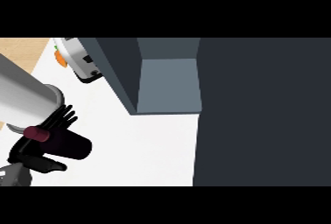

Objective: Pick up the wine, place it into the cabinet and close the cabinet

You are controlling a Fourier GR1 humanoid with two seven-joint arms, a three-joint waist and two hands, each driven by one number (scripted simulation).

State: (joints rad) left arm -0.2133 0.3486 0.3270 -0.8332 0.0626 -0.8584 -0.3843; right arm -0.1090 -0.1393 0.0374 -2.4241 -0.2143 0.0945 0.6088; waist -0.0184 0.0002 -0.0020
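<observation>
the left hand (40,151) is curled round the dark wine (63,142) bottle, fingers above it and thumb below, holding it tilted over the white counter (149,148) with its maroon cap end toward the forearm. up and to the right of the hand stands the cabinet (168,83), its grey interior open, its dark door (265,113) further right.

Black wine bottle (65,144) with maroon cap, slate-grey cabinet (168,85), white counter (149,148).
</observation>
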